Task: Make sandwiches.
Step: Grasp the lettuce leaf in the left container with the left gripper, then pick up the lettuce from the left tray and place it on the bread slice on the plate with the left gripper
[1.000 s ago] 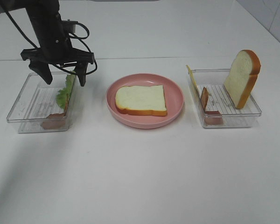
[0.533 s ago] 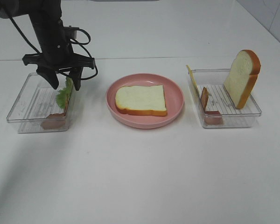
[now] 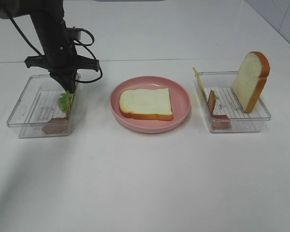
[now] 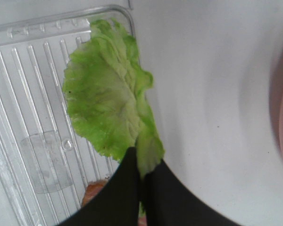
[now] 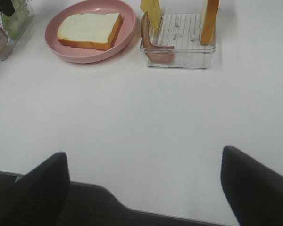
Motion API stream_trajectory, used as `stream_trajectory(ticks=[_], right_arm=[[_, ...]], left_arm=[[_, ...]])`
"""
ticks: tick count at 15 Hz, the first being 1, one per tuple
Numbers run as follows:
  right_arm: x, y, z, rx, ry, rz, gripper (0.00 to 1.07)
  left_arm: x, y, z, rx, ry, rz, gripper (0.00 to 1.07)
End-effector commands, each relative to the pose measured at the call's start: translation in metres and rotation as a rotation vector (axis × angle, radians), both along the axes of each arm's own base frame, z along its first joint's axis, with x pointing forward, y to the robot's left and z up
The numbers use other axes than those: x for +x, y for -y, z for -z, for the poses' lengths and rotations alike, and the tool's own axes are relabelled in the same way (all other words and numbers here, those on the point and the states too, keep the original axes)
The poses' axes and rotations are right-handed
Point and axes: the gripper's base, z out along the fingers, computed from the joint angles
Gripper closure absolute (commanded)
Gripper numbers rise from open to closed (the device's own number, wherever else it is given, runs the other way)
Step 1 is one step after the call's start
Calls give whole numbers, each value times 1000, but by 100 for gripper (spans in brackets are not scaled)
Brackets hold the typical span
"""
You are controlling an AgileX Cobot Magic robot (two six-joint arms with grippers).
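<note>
Your left fingers [image 3: 67, 83] were closed on the lettuce leaf [image 3: 65, 100]. In the left wrist view the two black tips [image 4: 125, 188] pinched one narrow end of the leaf [image 4: 108, 108], and the rest fanned out green over the ribbed floor of the left tray [image 3: 24, 104]. The leaf stood along the tray wall nearest the pink plate [image 3: 181, 104], with the arm reaching down into the tray from above. A bacon strip [image 3: 55, 126] lay in the tray's front corner, just beside the leaf's lower edge.

On the plate, in the middle of the tabletop [image 3: 145, 183], one bread slice [image 3: 146, 103] lay flat with nothing on top of it.

The right tray [image 3: 261, 116] held the other pieces. A second bread slice [image 3: 251, 81] stood upright against its far right corner, the cheese square [image 3: 198, 79] leaned on the wall nearest the plate, and another bacon strip [image 3: 211, 101] stood on edge beside the cheese.

Your right fingers [image 5: 37, 188] were spread wide apart with nothing between them — the right wrist view showed them high over bare tabletop, well apart from the plate and both trays. That arm did not appear in the high view.
</note>
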Motion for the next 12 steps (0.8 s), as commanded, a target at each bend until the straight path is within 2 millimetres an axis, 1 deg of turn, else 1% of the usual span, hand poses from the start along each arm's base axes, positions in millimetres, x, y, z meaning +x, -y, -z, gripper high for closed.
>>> stream_trajectory(ticks=[1, 3, 4, 5, 6, 8, 9, 10, 12], right_arm=[[-3, 0, 0, 3, 35, -2, 22], [-3, 0, 0, 3, 35, -2, 22], [-3, 0, 0, 3, 35, -2, 22], [-3, 0, 0, 3, 35, -2, 22], [-3, 0, 0, 3, 35, -2, 22], [-3, 0, 0, 3, 35, -2, 22], [-3, 0, 0, 3, 35, -2, 22], [-3, 0, 0, 3, 35, -2, 22], [-3, 0, 0, 3, 35, -2, 22]], left_arm=[[-3, 1, -6, -4, -8, 6, 107], [-5, 0, -26, -13, 38, 7, 107], [-5, 0, -30, -15, 48, 4, 107], [-8, -1, -46, -21, 77, 4, 107], [-9, -1, -52, -25, 88, 4, 107], [-12, -2, -72, -39, 126, 3, 107], [-14, -2, -78, -46, 138, 3, 107], [-17, 2, -94, -109, 165, -1, 107], [-19, 8, -101, -176, 170, 3, 107]])
